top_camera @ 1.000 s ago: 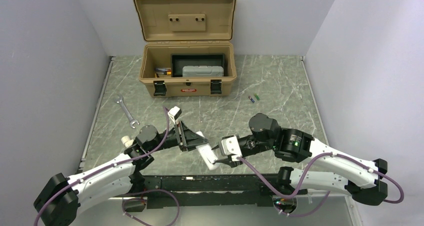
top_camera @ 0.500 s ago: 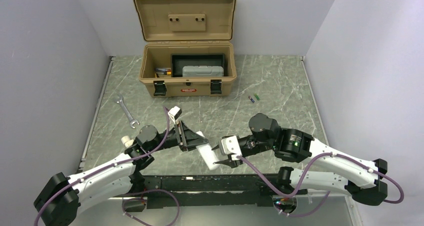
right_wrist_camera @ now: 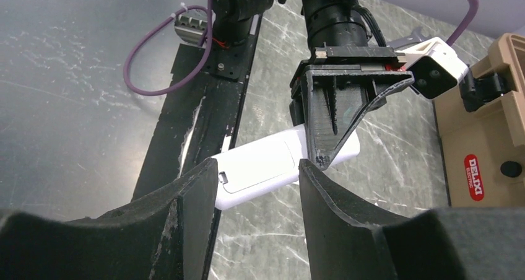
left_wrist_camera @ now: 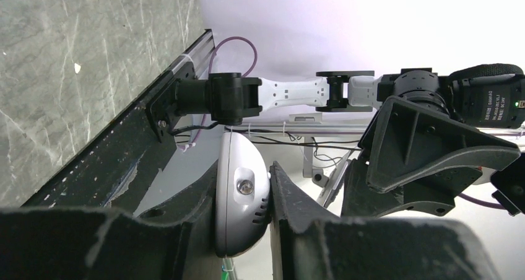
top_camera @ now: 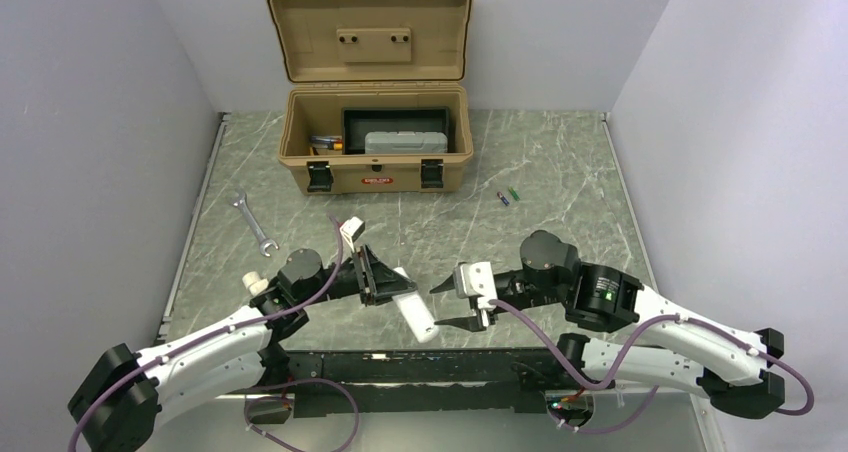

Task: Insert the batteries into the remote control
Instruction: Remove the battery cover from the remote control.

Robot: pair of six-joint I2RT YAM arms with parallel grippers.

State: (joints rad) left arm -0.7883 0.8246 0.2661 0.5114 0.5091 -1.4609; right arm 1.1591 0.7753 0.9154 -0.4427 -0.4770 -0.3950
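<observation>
Above the table (top_camera: 560, 172), left hand (top_camera: 398, 284) clamps the remote control (top_camera: 418, 317).

Robotics lab cell: bare white walls (top_camera: 100, 92) enclose a marbled table (top_camera: 560, 172).

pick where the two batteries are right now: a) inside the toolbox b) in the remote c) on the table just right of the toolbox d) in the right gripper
c: the batteries lie side by side on the table, just right of the open toolbox.

white arms (top_camera: 205, 344) (top_camera: 690, 334), black, seemingly ribbed pincers (top_camera: 398, 286) (top_camera: 438, 307)
</observation>
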